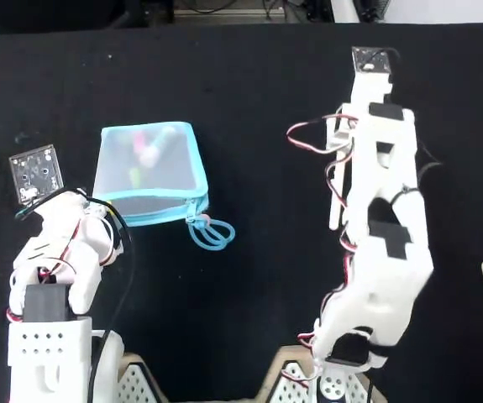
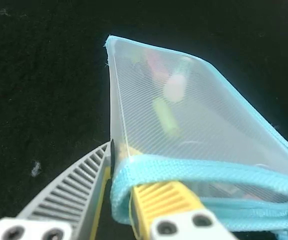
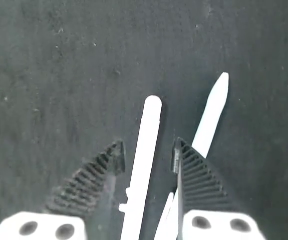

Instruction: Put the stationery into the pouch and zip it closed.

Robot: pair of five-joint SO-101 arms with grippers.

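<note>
Pouch [image 1: 149, 168], teal mesh with coloured stationery [image 2: 166, 100] inside, lies left of centre on the black table [image 1: 249, 101]. Left gripper [image 2: 122, 171] pinches its near left corner. Right gripper [image 3: 146, 150], jaws part open, straddles 1 of 2 white pens [image 3: 211, 110] at right.

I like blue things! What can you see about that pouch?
The pouch is see-through mesh with light blue edging, lying on the black table. Pink and green stationery shows blurrily inside. A blue loop hangs from its zip pull at one corner; the left gripper pinches the zip edge's other corner.
</note>
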